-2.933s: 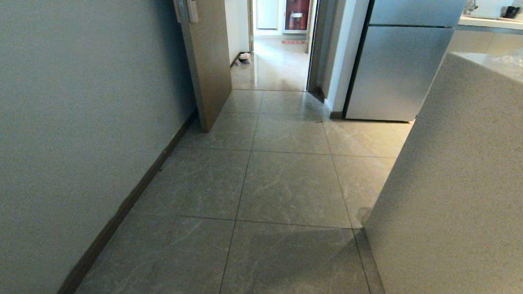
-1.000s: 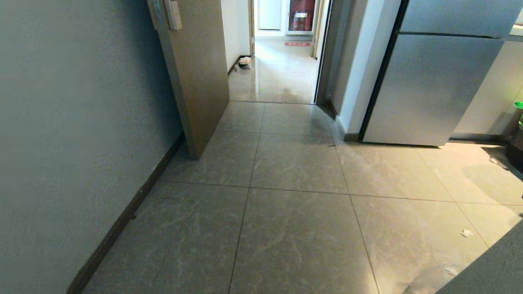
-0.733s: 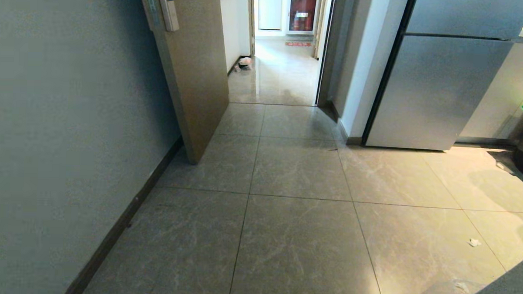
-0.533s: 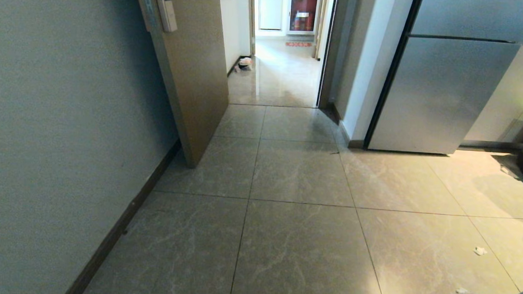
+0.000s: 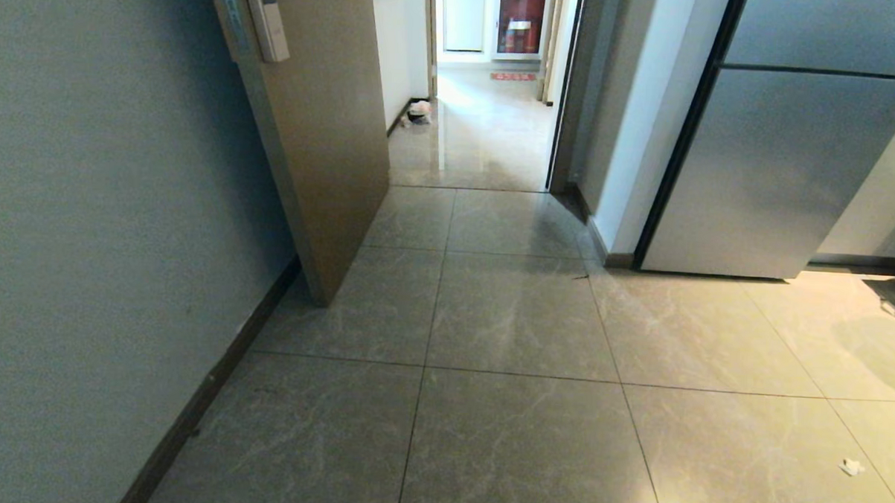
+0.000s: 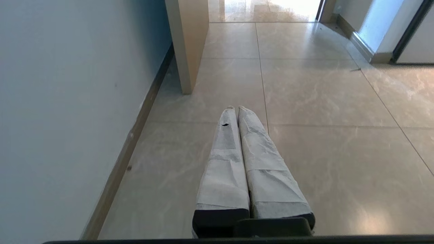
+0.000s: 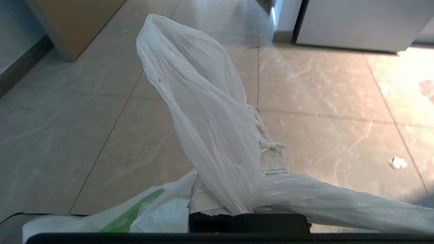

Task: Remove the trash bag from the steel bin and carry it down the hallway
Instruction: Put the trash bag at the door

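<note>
To the left of the half-open tan wooden door (image 5: 325,128) runs a grey wall with a dark skirting board (image 5: 212,392), and there the left gripper (image 6: 236,108) points level along the floor, its two white-wrapped fingers (image 6: 223,159) pressed together on nothing. Right of the door, the right gripper (image 7: 257,117) reaches forward, clamped on the thin whitish translucent trash bag (image 7: 203,112), whose handle loop drapes over its fingers. Only the wrist views show this; the head view shows just the glossy grey-beige tiled hallway (image 5: 489,126) through the doorway and a steel-grey fridge (image 5: 785,166) farther right.
</note>
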You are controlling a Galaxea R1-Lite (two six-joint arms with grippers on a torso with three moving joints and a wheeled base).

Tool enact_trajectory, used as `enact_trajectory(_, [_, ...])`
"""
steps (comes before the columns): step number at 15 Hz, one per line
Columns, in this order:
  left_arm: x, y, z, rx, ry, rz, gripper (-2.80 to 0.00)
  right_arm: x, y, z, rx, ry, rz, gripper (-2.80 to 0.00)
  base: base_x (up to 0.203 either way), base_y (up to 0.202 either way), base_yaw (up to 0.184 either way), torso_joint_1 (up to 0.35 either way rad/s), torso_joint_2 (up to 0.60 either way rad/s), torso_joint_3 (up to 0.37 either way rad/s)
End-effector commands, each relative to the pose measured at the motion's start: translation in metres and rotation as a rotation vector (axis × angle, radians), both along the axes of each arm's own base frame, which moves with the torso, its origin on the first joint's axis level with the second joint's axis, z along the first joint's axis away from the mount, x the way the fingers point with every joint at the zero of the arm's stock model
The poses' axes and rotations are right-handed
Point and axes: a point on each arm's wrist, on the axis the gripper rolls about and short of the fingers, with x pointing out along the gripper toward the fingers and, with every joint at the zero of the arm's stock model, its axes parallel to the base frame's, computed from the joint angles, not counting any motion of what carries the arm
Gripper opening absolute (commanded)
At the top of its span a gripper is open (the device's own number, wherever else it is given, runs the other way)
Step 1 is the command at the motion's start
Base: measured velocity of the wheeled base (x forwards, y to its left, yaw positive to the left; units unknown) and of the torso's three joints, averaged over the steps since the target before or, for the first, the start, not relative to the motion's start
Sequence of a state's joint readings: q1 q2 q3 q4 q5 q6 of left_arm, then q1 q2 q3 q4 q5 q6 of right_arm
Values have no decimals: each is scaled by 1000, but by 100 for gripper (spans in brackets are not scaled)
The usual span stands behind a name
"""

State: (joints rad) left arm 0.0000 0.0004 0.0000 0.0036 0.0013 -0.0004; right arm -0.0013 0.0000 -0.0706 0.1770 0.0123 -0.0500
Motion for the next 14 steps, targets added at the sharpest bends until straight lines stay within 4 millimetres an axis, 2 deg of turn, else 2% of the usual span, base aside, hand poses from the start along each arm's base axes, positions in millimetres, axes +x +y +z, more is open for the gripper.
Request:
enact_trajectory(1, [0,0,0,-1,-1,0,-280,0,0,0,-1,3,0,-280,191,0,1,2,-2,2])
enact_trajectory(14, [0,0,0,-3,-1,0,-280,0,0,0,-2,3,0,-280,191,0,1,2,2,2])
